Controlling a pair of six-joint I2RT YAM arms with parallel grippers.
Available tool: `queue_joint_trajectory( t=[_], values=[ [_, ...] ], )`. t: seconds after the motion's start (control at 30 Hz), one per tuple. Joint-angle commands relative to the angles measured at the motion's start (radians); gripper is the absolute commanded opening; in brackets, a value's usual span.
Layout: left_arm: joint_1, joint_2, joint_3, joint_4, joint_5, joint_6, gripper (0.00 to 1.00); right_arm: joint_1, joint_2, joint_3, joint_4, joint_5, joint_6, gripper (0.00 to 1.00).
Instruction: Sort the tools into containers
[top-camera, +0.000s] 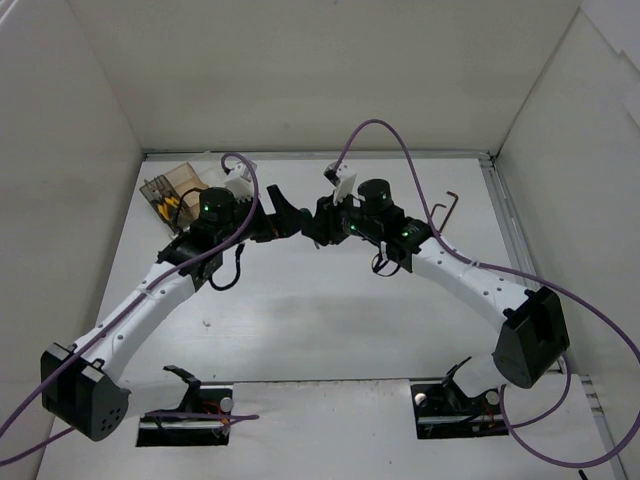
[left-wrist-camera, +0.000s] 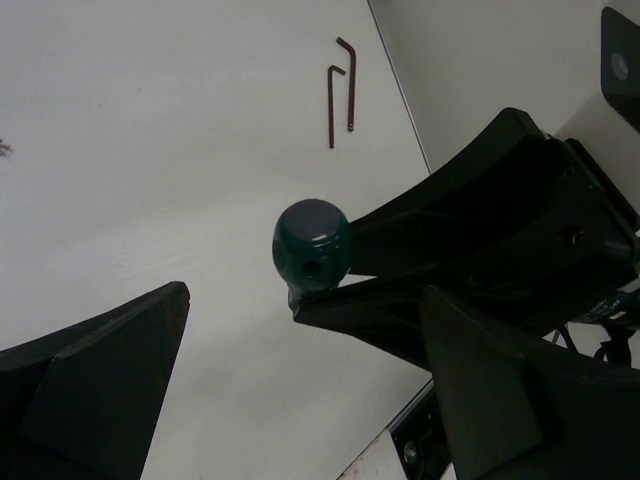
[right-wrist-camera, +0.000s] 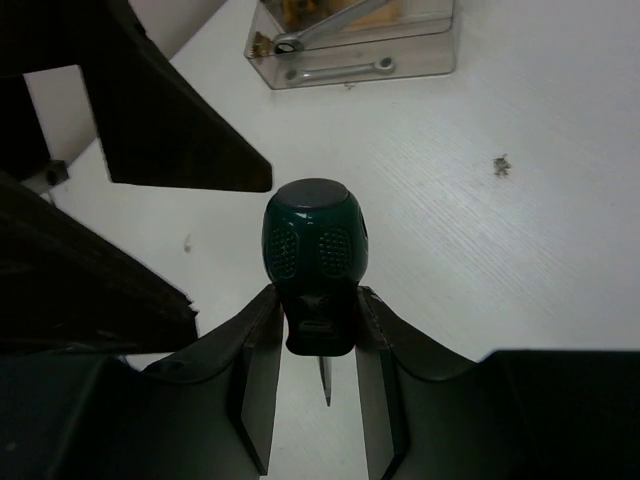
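Note:
My right gripper (right-wrist-camera: 316, 300) is shut on the green-handled screwdriver (right-wrist-camera: 313, 245), pinching the neck below its knob, with the blade tip pointing down between the fingers. The screwdriver's round handle end (left-wrist-camera: 312, 245) sits just ahead of my left gripper (left-wrist-camera: 305, 292), which is open and holds nothing. Both grippers meet above the table's middle, the left gripper (top-camera: 288, 212) facing the right gripper (top-camera: 313, 228). The clear container tray (top-camera: 165, 185) stands at the far left with yellow-handled pliers (top-camera: 172, 206) in it. A slim silver wrench (right-wrist-camera: 340, 70) lies in its near compartment. Two dark hex keys (left-wrist-camera: 340, 92) lie on the table.
The hex keys (top-camera: 451, 206) lie near the right wall's rail. White walls enclose the table on three sides. Purple cables (top-camera: 400, 140) arch over both arms. The black base mounts (top-camera: 185, 415) sit at the near edge.

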Motion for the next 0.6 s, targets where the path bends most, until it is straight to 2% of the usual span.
queue_joint_trajectory(
  t=[0.0,0.23,0.4,0.57],
  values=[
    [-0.034,0.009,0.079,0.101,-0.064,-0.021,0.95,0.026,-0.059,0.018,0.12,-0.017,0.013,0.0],
    [-0.054,0.035,0.093,0.098,-0.098,-0.024,0.87,0.069,-0.068,0.012,0.129,-0.01,0.015,0.0],
    [-0.064,0.057,0.086,0.094,-0.104,-0.04,0.85,0.084,-0.073,0.014,0.135,-0.009,0.018,0.0],
    [-0.083,0.055,0.075,0.111,-0.098,-0.051,0.72,0.087,-0.08,0.01,0.138,0.011,0.016,0.0]
  ],
)
